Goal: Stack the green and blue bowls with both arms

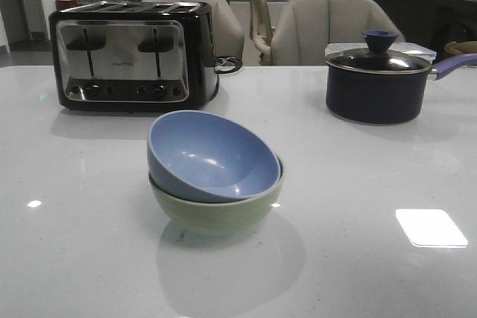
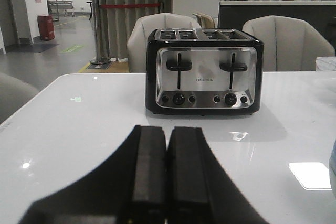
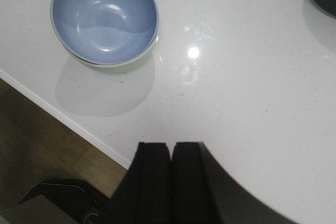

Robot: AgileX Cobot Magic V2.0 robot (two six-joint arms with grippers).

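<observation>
The blue bowl point(image 1: 211, 156) sits inside the green bowl point(image 1: 220, 210) near the middle of the worktop point(image 1: 358, 273), though tilted, its far rim raised and its near-right rim sunk into the green one. The stacking itself looks done, so the step in hand seems to be the retreat. Neither arm shows in the front view. The left hand point(image 2: 168, 174) has its fingers pressed together and carries nothing; it faces the toaster point(image 2: 205, 72), away from the bowls. The right hand point(image 3: 170, 182) is likewise pressed together and empty, hanging above the worktop edge, well apart from the stack. A saucepan point(image 1: 380, 87) stands off to the right. If anything remains, it is perhaps a gentle nudge to level the blue bowl.
</observation>
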